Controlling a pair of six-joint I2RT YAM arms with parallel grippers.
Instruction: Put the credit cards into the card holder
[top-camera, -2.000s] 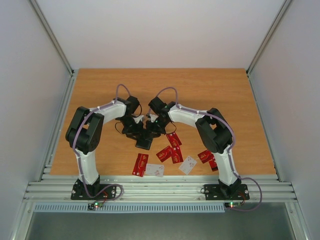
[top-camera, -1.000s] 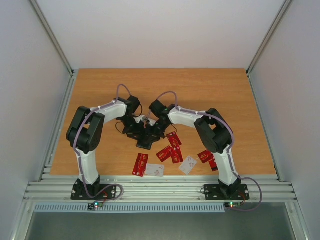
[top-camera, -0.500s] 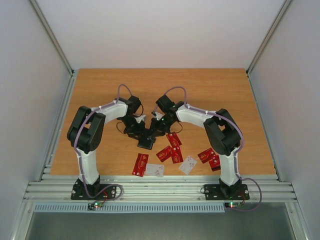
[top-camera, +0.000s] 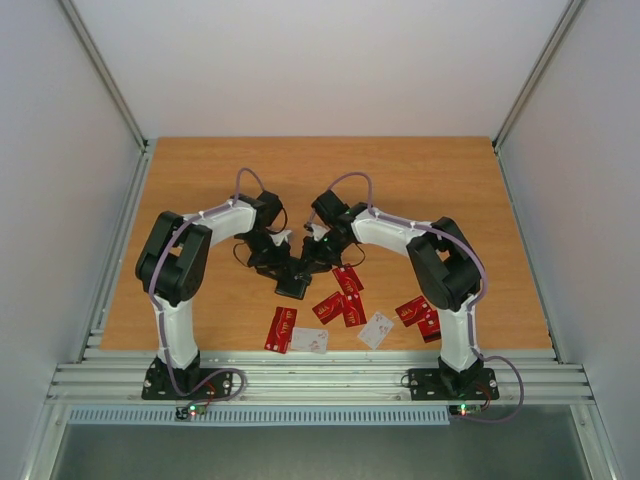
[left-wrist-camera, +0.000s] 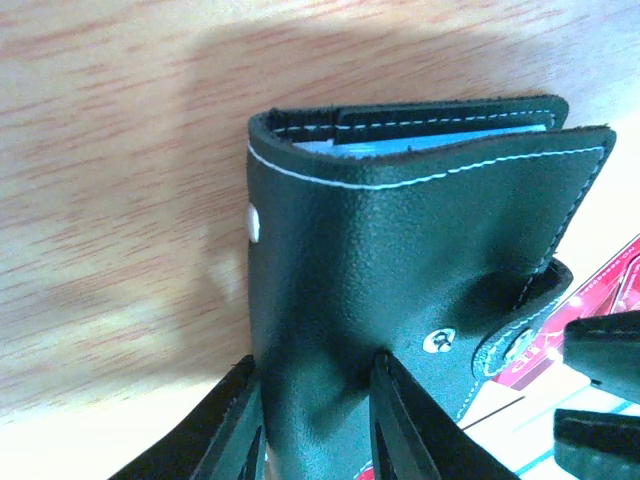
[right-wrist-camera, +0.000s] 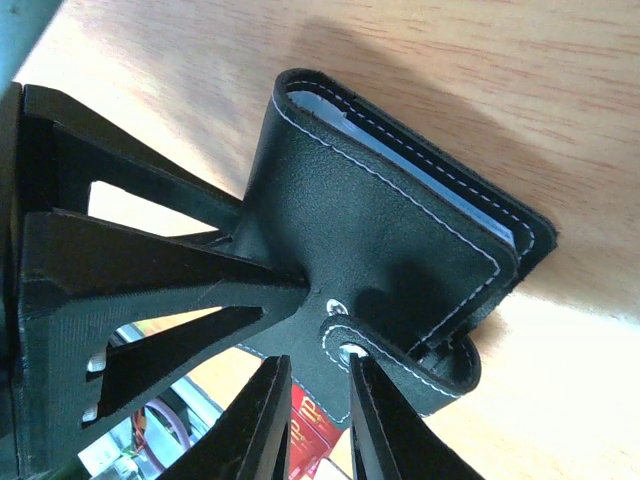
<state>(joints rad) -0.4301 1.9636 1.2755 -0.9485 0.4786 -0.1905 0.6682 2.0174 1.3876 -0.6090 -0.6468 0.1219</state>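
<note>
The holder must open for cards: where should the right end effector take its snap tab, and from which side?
Pinch the snap tab at its rounded free end, across its flat faces, approaching from the tab-side edge of the card holder, clear of the left end effector. Unsnapped, it curls off the cover, probably leaving room for a finger behind.

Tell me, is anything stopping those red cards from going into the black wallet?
Yes, the wallet itself: it is folded closed, cover over its pockets, pinched by the left gripper. The cards lie loose on the table beside it; nothing else lies between.
</note>
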